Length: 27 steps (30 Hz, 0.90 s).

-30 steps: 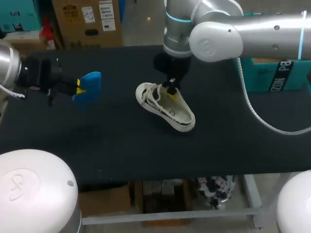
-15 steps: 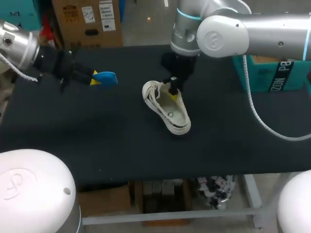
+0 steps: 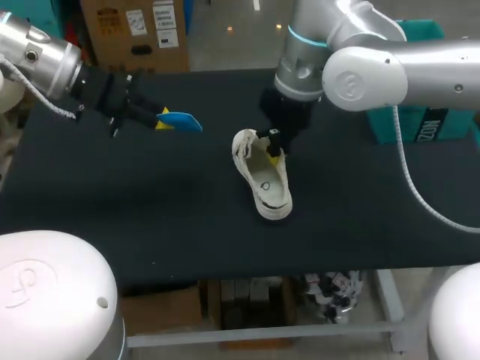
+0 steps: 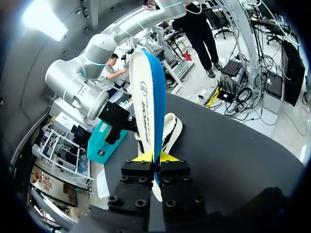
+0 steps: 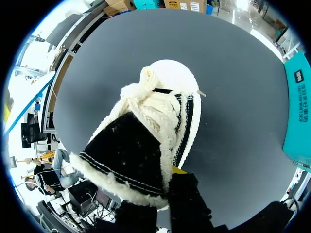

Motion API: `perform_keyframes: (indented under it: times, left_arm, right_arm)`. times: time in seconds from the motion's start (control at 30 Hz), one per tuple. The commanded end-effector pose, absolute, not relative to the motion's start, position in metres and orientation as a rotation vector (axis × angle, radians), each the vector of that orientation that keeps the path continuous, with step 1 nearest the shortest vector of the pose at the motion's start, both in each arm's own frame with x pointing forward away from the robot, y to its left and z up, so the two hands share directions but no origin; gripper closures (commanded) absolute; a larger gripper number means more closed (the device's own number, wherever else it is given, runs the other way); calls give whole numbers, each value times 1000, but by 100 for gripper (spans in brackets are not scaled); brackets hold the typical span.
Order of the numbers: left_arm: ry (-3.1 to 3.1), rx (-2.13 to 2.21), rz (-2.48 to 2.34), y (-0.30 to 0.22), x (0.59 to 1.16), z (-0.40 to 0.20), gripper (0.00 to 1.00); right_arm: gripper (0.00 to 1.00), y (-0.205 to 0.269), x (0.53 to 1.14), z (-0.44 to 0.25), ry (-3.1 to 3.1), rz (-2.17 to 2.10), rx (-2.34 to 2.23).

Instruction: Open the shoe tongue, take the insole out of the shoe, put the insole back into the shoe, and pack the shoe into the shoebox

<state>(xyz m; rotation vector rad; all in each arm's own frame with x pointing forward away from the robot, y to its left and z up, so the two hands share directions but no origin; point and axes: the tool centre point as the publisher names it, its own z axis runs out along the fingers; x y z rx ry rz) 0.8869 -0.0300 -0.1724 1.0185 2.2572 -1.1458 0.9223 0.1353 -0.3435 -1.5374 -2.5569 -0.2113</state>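
Left claw (image 3: 159, 120) is clamped on the blue insole (image 3: 181, 121), above the counter (image 3: 150, 202) and apart from the shoe (image 3: 264, 180). Right claw (image 3: 274, 148) grips the shoe's upper at mid-counter.

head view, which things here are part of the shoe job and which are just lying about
Part of the job: shoe, gripped by the right claw; blue insole, held in the left claw; teal box at the right, possibly the shoebox.
Just lying about: the black table itself, under the shoe; the cardboard box behind it; the clutter beneath it.
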Motion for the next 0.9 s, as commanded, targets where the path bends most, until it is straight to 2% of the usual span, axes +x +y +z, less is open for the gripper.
perform_keyframes:
  times: [0.03, 0.6, 0.63, 0.7, 0.73, 0.9]
  left_arm:
    - [2239, 1030, -1173, -30, 888, -176, 100]
    - [2175, 1057, -1234, -36, 883, -180, 100]
    - [2175, 1057, -1235, -37, 882, -180, 100]
    - [2174, 1060, -1242, -39, 882, -180, 100]
    - [2173, 1063, -1244, -40, 881, -180, 100]
    - [2160, 1093, -1246, -49, 876, -178, 100]
  right_arm:
    - [100, 134, 922, -351, -2556, -320, -1546]
    - [100, 153, 930, -357, -2508, -323, -1618]
    - [78, 153, 929, -357, -2508, -323, -1620]
    - [15, 153, 928, -355, -2507, -324, -1622]
    - [0, 153, 927, -352, -2510, -327, -1624]
    - [0, 147, 918, -334, -2533, -366, -1634]
